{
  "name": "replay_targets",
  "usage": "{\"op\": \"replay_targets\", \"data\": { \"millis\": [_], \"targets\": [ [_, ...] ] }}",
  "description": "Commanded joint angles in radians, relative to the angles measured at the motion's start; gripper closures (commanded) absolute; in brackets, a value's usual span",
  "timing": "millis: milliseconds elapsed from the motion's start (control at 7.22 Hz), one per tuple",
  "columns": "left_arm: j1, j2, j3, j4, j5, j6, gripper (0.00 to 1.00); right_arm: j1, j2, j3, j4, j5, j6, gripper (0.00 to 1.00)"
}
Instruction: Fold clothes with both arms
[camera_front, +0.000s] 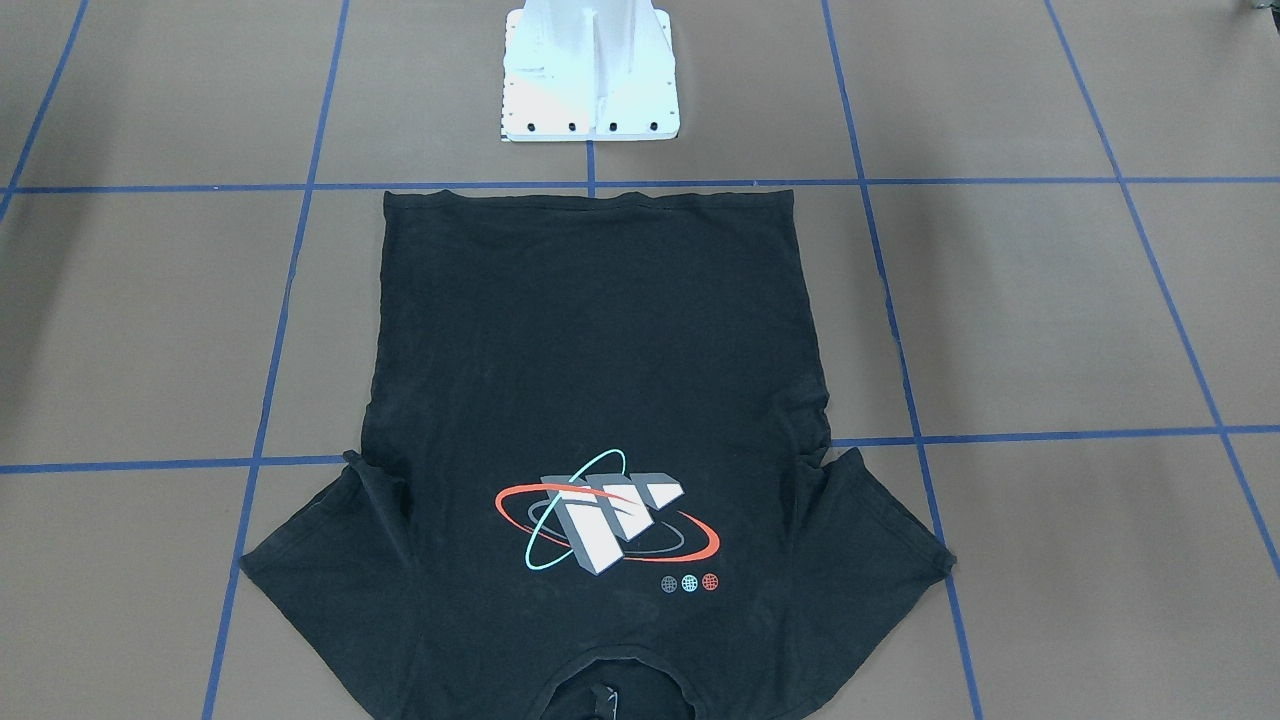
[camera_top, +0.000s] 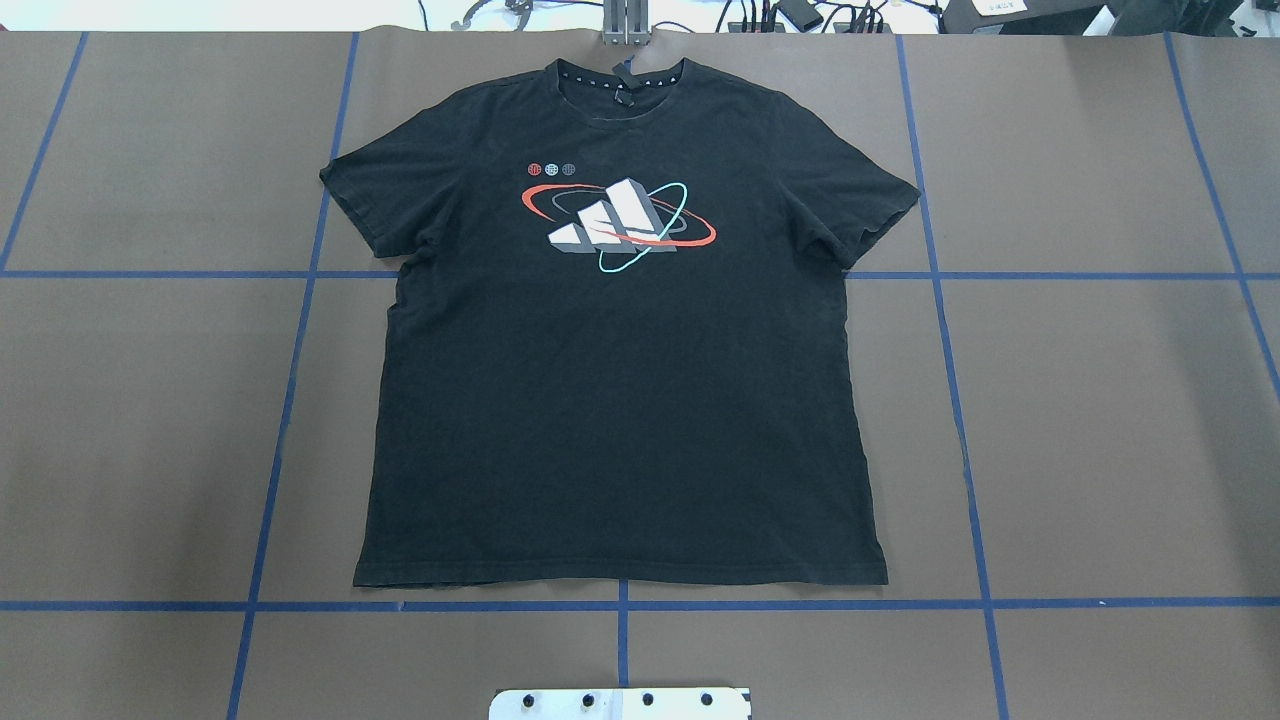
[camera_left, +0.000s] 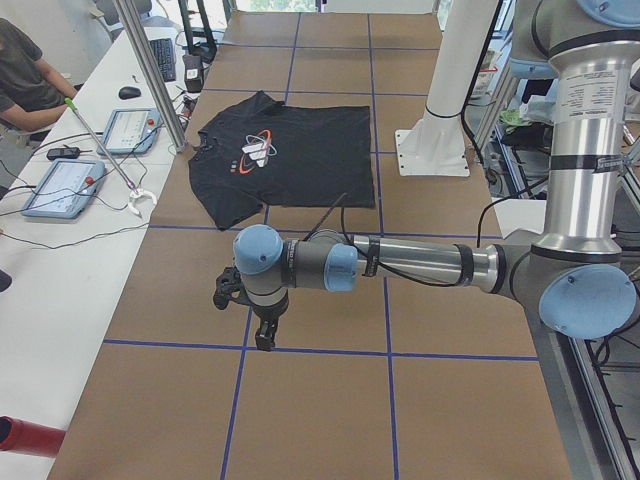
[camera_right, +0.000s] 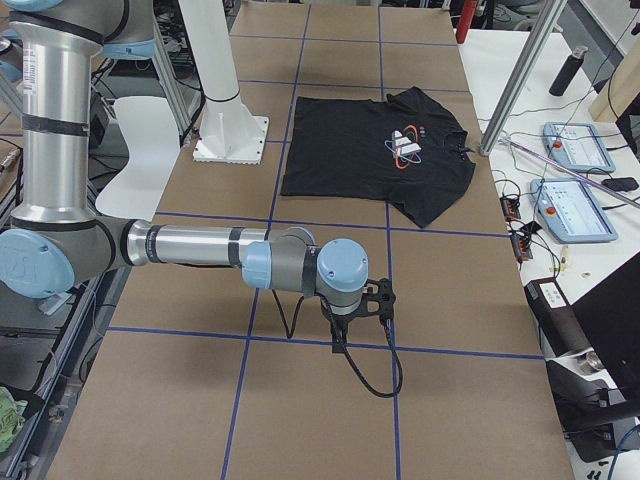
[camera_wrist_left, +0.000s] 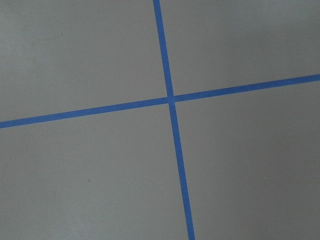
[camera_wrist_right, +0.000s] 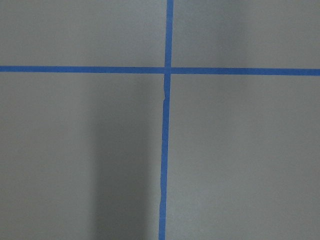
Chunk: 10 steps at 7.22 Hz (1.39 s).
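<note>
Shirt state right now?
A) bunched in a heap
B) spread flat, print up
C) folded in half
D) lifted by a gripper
B: the T-shirt lies spread flat on the table with its graphic facing up, while the left arm and the right arm are well away from it.

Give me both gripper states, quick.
Left gripper: open; away from the shirt.
Right gripper: open; also away from the shirt.
</note>
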Motion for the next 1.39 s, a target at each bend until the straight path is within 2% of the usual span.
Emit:
{"op": "replay_targets", "data": {
  "millis": [0, 416, 693, 831, 970, 1108, 1247],
  "targets": [
    [0.000, 0.002, 0.000, 0.000, 0.000, 0.001, 0.00, 0.000, 0.003, 0.002, -0.002, -0.003, 0.002, 0.00],
    [0.003, -0.030, -0.001, 0.000, 0.000, 0.001, 0.00, -0.001, 0.063, 0.004, -0.009, 0.009, 0.016, 0.00],
    [0.003, -0.113, 0.008, -0.008, -0.006, 0.001, 0.00, -0.073, 0.148, -0.018, -0.003, 0.011, 0.060, 0.00],
    [0.009, -0.136, 0.079, -0.131, -0.003, 0.000, 0.00, -0.128, 0.193, -0.018, 0.003, 0.010, 0.208, 0.00],
    [0.011, -0.137, 0.110, -0.260, -0.008, -0.061, 0.00, -0.167, 0.259, -0.024, 0.002, 0.008, 0.241, 0.00],
    [0.014, -0.148, 0.112, -0.315, -0.011, -0.247, 0.00, -0.185, 0.358, -0.030, -0.011, -0.004, 0.237, 0.00],
    [0.027, -0.159, 0.111, -0.404, -0.009, -0.457, 0.00, -0.208, 0.385, -0.042, 0.000, -0.012, 0.240, 0.00]
  ]
}}
